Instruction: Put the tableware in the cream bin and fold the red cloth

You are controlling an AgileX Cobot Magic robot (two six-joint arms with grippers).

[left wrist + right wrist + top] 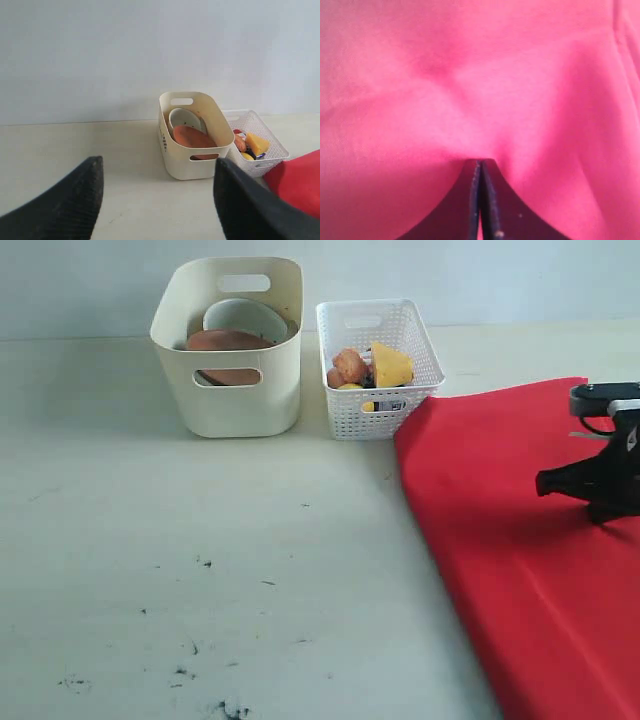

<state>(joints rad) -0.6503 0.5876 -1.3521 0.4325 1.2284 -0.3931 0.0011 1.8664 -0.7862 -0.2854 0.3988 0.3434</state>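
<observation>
The red cloth (500, 520) lies spread over the table's right side, a straight edge running diagonally toward the front. My right gripper (598, 508) is down on it near the right border. In the right wrist view its jaws (480, 162) are pressed together with red cloth (480, 75) puckered at the tips. The cream bin (240, 405) stands at the back and holds the round brown plate (228, 340) and the pale bowl (245, 315). The left gripper (157, 200) is open and empty, facing the cream bin (200, 162). The other tableware is out of view.
A white lattice basket (345, 410) with food items stands right of the cream bin, touching the cloth's far corner. The pale tabletop (200, 540) carries scattered dark scuff marks near the front. A plain wall (450, 270) runs behind the bins.
</observation>
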